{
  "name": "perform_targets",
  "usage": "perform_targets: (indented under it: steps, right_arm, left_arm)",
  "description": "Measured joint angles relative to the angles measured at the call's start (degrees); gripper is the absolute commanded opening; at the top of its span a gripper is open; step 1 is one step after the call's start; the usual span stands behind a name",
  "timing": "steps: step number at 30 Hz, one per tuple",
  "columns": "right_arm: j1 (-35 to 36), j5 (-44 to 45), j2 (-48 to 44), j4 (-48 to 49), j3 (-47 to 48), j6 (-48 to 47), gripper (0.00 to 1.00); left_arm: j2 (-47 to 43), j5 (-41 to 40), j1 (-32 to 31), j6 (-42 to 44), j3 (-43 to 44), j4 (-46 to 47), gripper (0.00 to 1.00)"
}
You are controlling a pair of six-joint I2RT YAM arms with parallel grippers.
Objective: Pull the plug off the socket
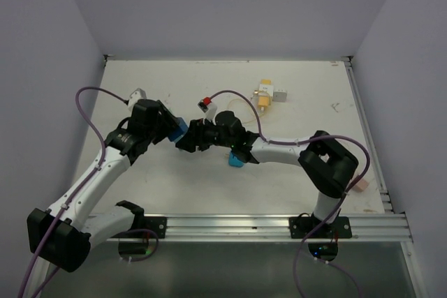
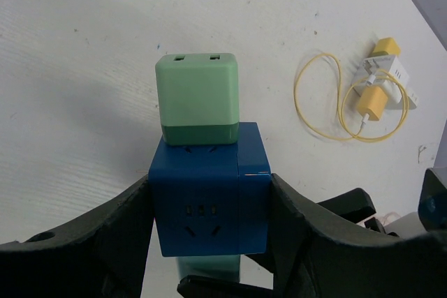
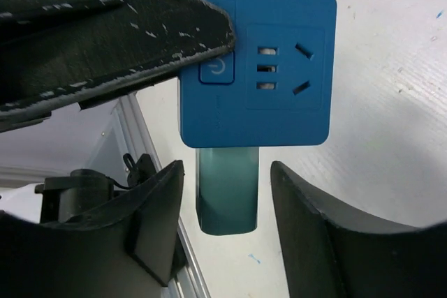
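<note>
Blue socket cube (image 2: pixel 209 197) sits off the table (image 2: pixel 84 68), pinched by the left gripper (image 2: pixel 209 183). Its two dark fingers (image 2: pixel 105 242) press flat on opposite side faces, jaws closed to the cube's width. In the right wrist view one of those fingers covers the cube's edge next to the power button.

The plug (image 3: pixel 227 200), dark green, sticks out of the cube's lower face and is seated flush. It lies w/in the right gripper (image 3: pixel 227 169), approx. centred between the fingers (image 3: pixel 150 221). The jaws are spread a bit wider than the plug, w/ a thin gap each side and no contact.

A lighter green block (image 2: pixel 198 99) is seated on the cube's opposite face (two slots on its far end).

In the top view both grippers meet mid-table. A yellow cable (image 2: pixel 328 102) w/ small adapters lies well apart, toward the far edge.
</note>
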Motion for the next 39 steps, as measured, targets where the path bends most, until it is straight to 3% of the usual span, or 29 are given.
perform_targets:
  steps: [4, 5, 10, 32, 39]
  right_arm:
    - [0.0, -0.98, 0.94, 0.57, 0.0, -0.31, 0.34]
    - [0.0, -1.14, 0.96, 0.66, -0.02, -0.39, 0.24]
    - [-0.31, -1.79, 0.94, 2.32, -1.14, -0.02, 0.01]
    - [-0.5, 2.93, -6.36, 9.86, -13.05, 2.12, 0.0]
    - [0.22, 0.74, -10.49, 3.48, -19.47, 1.77, 0.0]
  left_arm:
    - [0.0, -0.02, -0.02, -0.46, 0.0, 0.02, 0.0]
    - [0.0, -0.07, -0.04, -0.48, 0.0, 0.02, 0.0]
    - [0.04, -0.46, -0.24, -0.83, 0.0, 0.28, 0.0]
    - [1.66, -3.37, -3.74, -12.9, -1.68, 2.29, 0.0]
    - [3.52, -22.49, -0.09, -12.48, -1.68, 6.75, 0.0]
